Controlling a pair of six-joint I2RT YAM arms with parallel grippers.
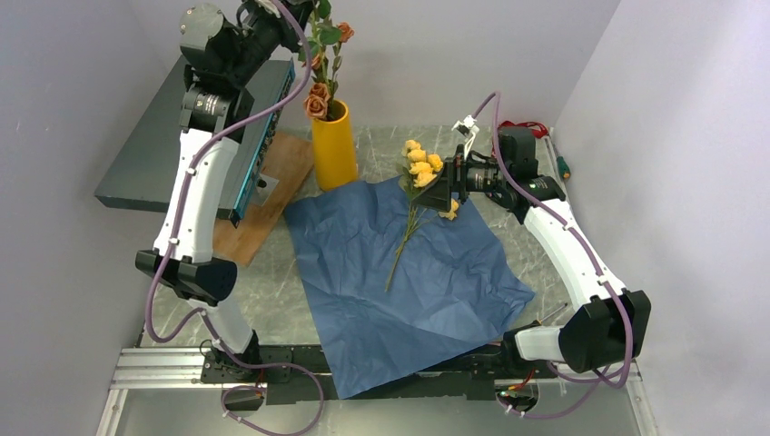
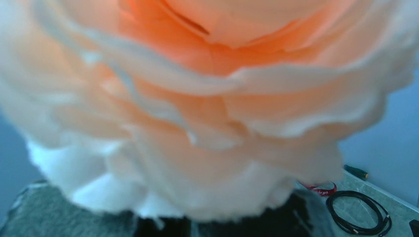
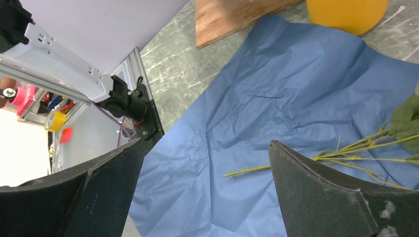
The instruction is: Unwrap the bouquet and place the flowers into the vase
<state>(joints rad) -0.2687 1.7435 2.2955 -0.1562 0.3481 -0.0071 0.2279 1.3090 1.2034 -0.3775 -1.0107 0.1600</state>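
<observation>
The blue wrapping paper (image 1: 399, 272) lies spread flat on the table. A bunch of yellow flowers (image 1: 419, 163) rests on its far edge, stems (image 3: 296, 160) pointing toward me. My right gripper (image 1: 440, 191) (image 3: 205, 143) hovers wide open just over those roses, with nothing between its fingers. The orange-yellow vase (image 1: 333, 145) (image 3: 346, 15) stands behind the paper with peach and brown-orange roses (image 1: 318, 95) and tall green stems in it. My left gripper (image 1: 292, 20) is raised beside those stems and is shut. A blurred peach rose (image 2: 207, 98) fills its wrist view and hides its fingers, so any grip on a stem cannot be seen.
A wooden board (image 1: 272, 195) (image 3: 232, 17) lies left of the vase beside a dark grey box (image 1: 154, 154). A red ribbon (image 1: 531, 127) (image 2: 321, 188), a black cable loop (image 2: 358, 212) and a small tool (image 1: 564, 166) lie at the back right.
</observation>
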